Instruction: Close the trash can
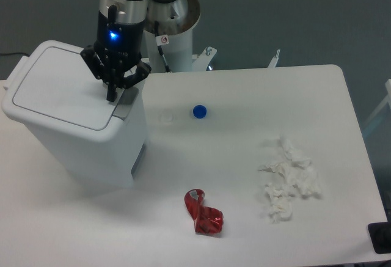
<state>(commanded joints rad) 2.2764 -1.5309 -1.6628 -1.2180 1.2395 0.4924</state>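
The trash can is a big white bin standing on the left of the table. Its flat white lid lies down on the body. A grey latch panel sits at the lid's right edge. My gripper points down at a slant with its fingers together, shut on nothing. The fingertip rests on the lid's right edge, just beside the latch panel.
A blue bottle cap lies mid-table. A crumpled red wrapper is near the front edge. Crumpled white tissues lie to the right. The arm's white base stands behind the bin.
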